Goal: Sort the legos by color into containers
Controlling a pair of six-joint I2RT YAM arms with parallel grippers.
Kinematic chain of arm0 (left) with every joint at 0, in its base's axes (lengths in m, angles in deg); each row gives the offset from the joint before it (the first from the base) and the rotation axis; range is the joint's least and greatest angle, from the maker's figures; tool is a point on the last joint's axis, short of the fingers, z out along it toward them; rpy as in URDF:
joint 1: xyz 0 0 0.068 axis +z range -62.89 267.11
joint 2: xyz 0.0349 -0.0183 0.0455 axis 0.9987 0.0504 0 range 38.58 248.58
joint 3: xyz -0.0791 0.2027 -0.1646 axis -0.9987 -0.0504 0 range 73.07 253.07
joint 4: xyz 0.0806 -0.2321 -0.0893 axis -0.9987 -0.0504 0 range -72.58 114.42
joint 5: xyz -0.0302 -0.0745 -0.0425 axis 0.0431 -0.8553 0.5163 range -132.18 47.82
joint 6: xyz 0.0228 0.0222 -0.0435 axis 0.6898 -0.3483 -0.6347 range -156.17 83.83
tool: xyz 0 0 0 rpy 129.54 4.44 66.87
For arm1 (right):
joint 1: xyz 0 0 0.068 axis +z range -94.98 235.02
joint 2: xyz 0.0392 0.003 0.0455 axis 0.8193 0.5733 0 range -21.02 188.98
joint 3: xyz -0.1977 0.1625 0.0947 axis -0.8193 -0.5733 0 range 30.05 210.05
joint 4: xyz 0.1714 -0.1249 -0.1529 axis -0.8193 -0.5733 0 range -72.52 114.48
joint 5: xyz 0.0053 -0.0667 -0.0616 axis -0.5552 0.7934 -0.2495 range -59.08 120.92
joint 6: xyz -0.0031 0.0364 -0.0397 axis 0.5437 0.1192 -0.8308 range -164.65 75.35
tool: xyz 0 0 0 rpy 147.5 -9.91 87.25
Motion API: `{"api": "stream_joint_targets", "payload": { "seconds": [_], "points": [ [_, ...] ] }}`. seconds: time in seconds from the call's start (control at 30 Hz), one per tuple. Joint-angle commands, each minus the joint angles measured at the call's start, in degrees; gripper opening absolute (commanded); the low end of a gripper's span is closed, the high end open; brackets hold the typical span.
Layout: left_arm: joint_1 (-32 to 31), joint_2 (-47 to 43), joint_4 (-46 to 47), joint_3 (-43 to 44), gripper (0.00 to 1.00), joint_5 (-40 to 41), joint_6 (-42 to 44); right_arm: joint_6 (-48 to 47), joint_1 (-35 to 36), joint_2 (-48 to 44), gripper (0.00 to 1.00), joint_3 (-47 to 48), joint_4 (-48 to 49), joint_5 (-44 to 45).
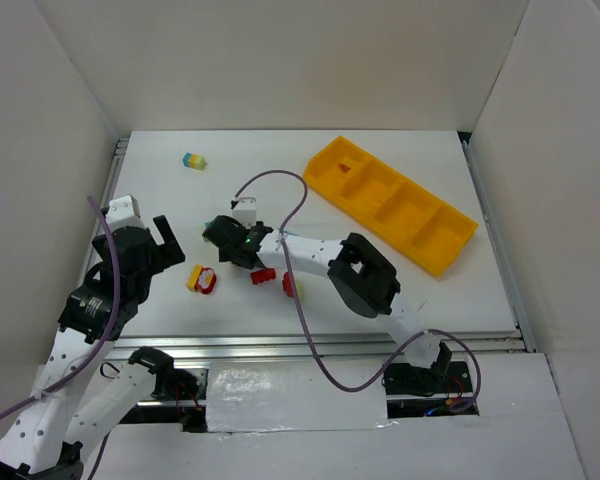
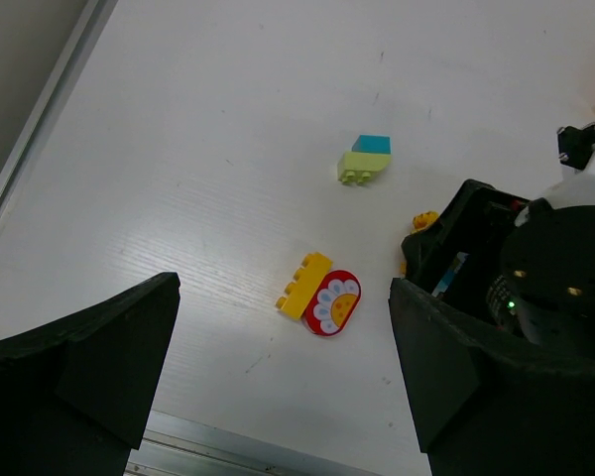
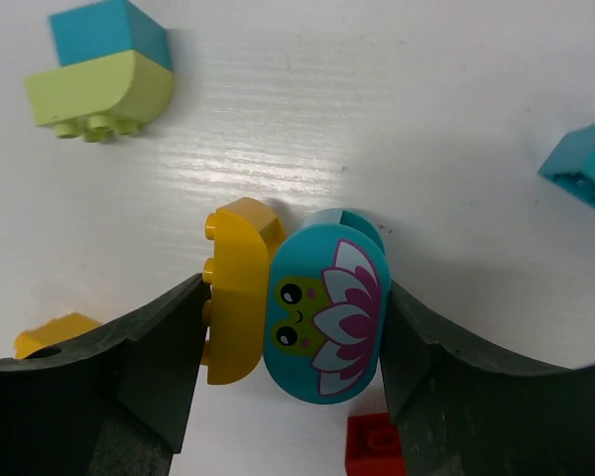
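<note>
Setting: white bench (image 1: 417, 291) boxed in by plain white walls, with both arms mounted at its near edge.
Containers: long orange-yellow tray (image 1: 432, 262) of four compartments, lying askew at the far right of the bench. No brick can be made out in it with certainty.
Legos: all that can be seen but the yellow-and-teal clump lie loose on the bench, well apart from the tray.
Right tool (image 3: 294, 297): lowered over a yellow-and-teal clump (image 3: 317, 317), with one jaw set against the yellow flank and the other against the teal flank. The clump is held just off the bench.
Left tool (image 2: 283, 297): jaws spread wide and holding nothing, hovering above a yellow-and-red clump (image 2: 322, 297).
Other pieces: a teal-on-pale-green clump (image 2: 364, 159) at the far left of the bench. A red brick (image 1: 263, 275) lies just beside the right tool, and a lone teal brick (image 3: 585, 169) lies near it.
Step in hand: judged to be the grasp on the yellow-and-teal clump, with sorting hardly begun.
Next move: calls for a firm hold and a straight lift clear of the red brick. The carry to the tray then crosses the bench.
Concern: the clump is two colours, so it likely needs splitting before either half goes into a compartment. The free left tool appears placed to assist.
Markings: no brand, label or lettering is legible. The teal brick bears a printed frog face on a pink-and-white flower. The red piece bears a smiling flower.
</note>
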Motion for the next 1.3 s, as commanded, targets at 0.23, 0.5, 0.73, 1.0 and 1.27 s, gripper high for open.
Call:
{"api": "stream_joint_targets", "payload": {
  "seconds": [0.23,0.5,0.73,1.0,1.27],
  "points": [
    [0.35,-0.77,5.82,5.04,1.00,-18.90,-9.56,-32.07,1.11,-42.85,0.00,-39.99,41.44,-9.17],
    [0.09,2.74,22.24,0.65,1.00,-48.47,-17.04,-33.95,3.40,-63.28,0.00,-57.27,46.22,-15.69],
    [-0.70,3.71,34.21,-5.07,0.97,-59.30,-21.35,-32.37,5.33,-67.78,0.00,-58.42,42.44,-13.50],
    [-5.79,5.82,37.12,-6.56,0.91,-59.39,-21.97,-33.25,7.80,-64.00,0.00,-54.21,39.45,-9.10],
    [-6.94,6.70,36.60,-7.62,0.80,-58.69,-21.35,-33.16,7.89,-65.05,0.00,-54.20,40.77,-7.43]
  ]
}}
